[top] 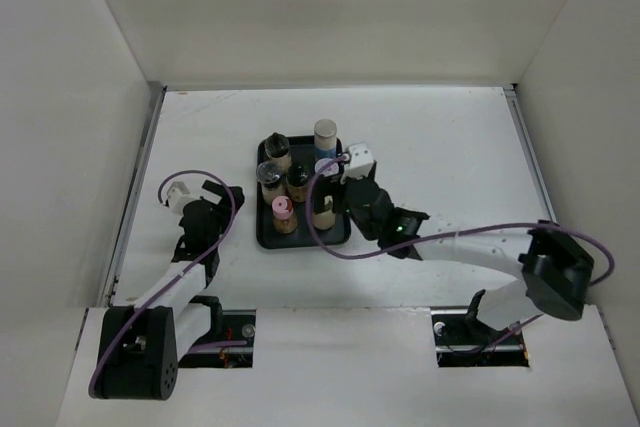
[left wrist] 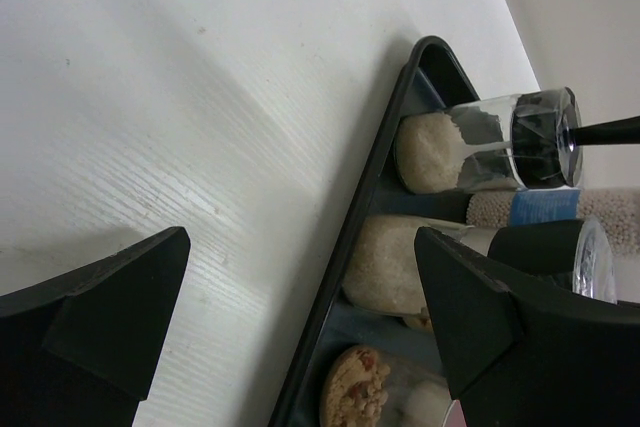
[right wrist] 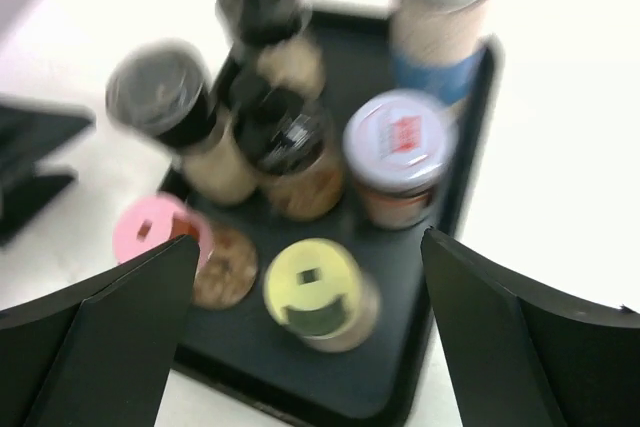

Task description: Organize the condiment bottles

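Note:
Several condiment bottles stand together on a flat black tray [top: 262, 237]. In the right wrist view the yellow-green-capped bottle [right wrist: 320, 292] stands nearest, just past my right gripper [right wrist: 310, 247], which is open and holds nothing. Around that bottle are a pink-capped bottle [right wrist: 150, 232], a lilac-capped one [right wrist: 400, 142], black-capped ones [right wrist: 160, 92] and the tall blue-banded bottle [right wrist: 445, 17]. From above, my right gripper [top: 340, 205] hangs over the tray's near right part. My left gripper [top: 222, 197] is open over the table, left of the tray, touching nothing.
The tray rim [left wrist: 360, 217] crosses the left wrist view, with bottles seen from the side behind it. White walls enclose the table on three sides. Purple cables loop from both arms.

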Controlling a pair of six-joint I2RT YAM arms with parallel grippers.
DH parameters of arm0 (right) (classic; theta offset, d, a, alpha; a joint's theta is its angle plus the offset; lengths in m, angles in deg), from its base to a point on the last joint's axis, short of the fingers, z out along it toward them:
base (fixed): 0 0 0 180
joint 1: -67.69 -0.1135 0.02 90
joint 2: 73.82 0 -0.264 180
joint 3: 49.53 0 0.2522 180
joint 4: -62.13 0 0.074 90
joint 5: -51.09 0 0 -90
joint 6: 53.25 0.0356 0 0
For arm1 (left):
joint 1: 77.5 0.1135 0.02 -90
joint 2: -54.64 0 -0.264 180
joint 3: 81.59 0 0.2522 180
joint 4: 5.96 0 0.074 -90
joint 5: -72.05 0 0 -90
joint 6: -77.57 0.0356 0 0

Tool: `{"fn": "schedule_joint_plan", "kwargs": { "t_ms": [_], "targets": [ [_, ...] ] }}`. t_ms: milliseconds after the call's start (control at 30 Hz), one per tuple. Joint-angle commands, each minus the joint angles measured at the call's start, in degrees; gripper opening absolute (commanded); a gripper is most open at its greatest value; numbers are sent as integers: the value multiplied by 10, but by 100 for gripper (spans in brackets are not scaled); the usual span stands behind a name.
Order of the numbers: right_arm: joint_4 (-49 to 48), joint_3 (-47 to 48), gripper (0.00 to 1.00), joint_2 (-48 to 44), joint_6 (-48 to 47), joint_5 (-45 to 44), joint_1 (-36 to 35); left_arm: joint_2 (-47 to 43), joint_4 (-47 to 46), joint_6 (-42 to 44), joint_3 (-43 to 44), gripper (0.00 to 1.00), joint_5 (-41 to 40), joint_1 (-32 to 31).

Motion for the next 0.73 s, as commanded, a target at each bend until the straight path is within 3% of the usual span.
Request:
{"fn": "schedule_joint_plan", "kwargs": {
  "t_ms": [0, 167, 333, 700],
  "targets": [
    [-59, -48, 100, -75, 6, -69, 29, -12, -6, 8, 22, 100, -11, 5],
    [-102, -147, 100, -113, 73, -136, 92, -7, -5, 11, 32, 100, 0, 6],
    [-99, -176, 100, -100, 127, -118, 160, 24, 4, 13, 54, 100, 19, 3],
    [-116, -159, 100, -79, 87, -110, 153, 77, -1, 22, 79, 100, 11, -6]
  ]
}}
